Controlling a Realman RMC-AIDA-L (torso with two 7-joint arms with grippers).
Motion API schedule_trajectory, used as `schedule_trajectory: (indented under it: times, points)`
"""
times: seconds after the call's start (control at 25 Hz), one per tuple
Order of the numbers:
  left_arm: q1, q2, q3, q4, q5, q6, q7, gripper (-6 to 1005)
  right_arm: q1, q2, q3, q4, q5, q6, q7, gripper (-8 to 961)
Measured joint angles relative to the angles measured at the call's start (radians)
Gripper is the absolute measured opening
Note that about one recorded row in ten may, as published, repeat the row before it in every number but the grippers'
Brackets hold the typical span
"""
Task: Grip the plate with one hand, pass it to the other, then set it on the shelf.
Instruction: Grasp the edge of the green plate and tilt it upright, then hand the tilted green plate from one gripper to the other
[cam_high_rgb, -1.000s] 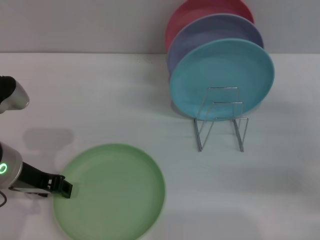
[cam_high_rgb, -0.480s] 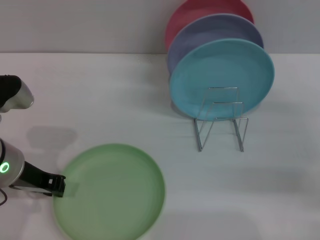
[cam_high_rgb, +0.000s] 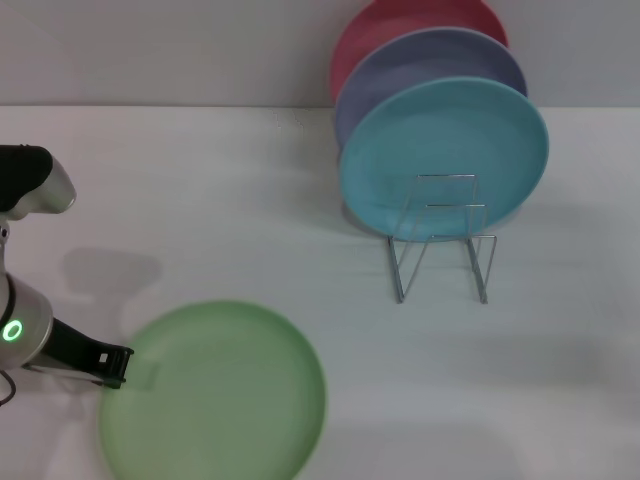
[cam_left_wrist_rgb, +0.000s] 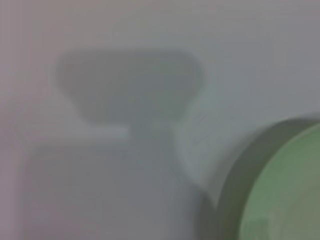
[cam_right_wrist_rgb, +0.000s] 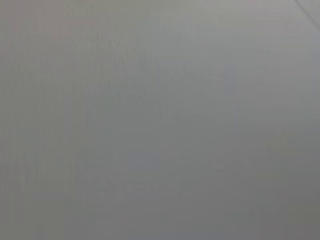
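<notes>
The light-green plate (cam_high_rgb: 215, 395) sits at the front left of the white table, its near part cut off by the frame edge. My left gripper (cam_high_rgb: 118, 365), slim and black on a silver-cuffed arm, is clamped on the plate's left rim. In the left wrist view the plate (cam_left_wrist_rgb: 285, 200) fills one corner, with a dark shadow along its rim on the table beneath. The wire shelf (cam_high_rgb: 440, 250) stands at the middle right, its front loops bare. My right gripper is out of view; its wrist camera shows only plain surface.
Three plates stand upright in the back of the rack: turquoise plate (cam_high_rgb: 445, 160) in front, lavender plate (cam_high_rgb: 430, 60) behind it, pink plate (cam_high_rgb: 400, 25) last. A wall runs along the table's far edge. White table (cam_high_rgb: 220, 200) lies between the plate and the rack.
My left gripper has closed on the rim, and the green plate has shifted slightly left and toward the near edge.
</notes>
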Motion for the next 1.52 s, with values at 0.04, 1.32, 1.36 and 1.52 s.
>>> schedule_trajectory:
  times: [0.04, 1.32, 1.36, 1.52]
  points:
    - [0.000, 0.000, 0.000, 0.000, 0.000, 0.000, 0.000, 125, 0.000, 0.000, 0.000, 0.000, 0.000, 0.000, 0.000, 679]
    - [0.041, 0.001, -0.176, -0.067, -0.117, 0.164, 0.156, 32, 0.005, 0.001, 0.000, -0.003, 0.000, 0.029, 0.000, 679]
    - [0.041, 0.001, -0.176, -0.067, -0.117, 0.164, 0.156, 32, 0.005, 0.001, 0.000, -0.003, 0.000, 0.029, 0.000, 679]
    - [0.048, 0.001, -0.179, -0.087, -0.117, 0.193, 0.165, 32, 0.002, 0.003, 0.000, 0.000, 0.000, 0.029, 0.000, 679]
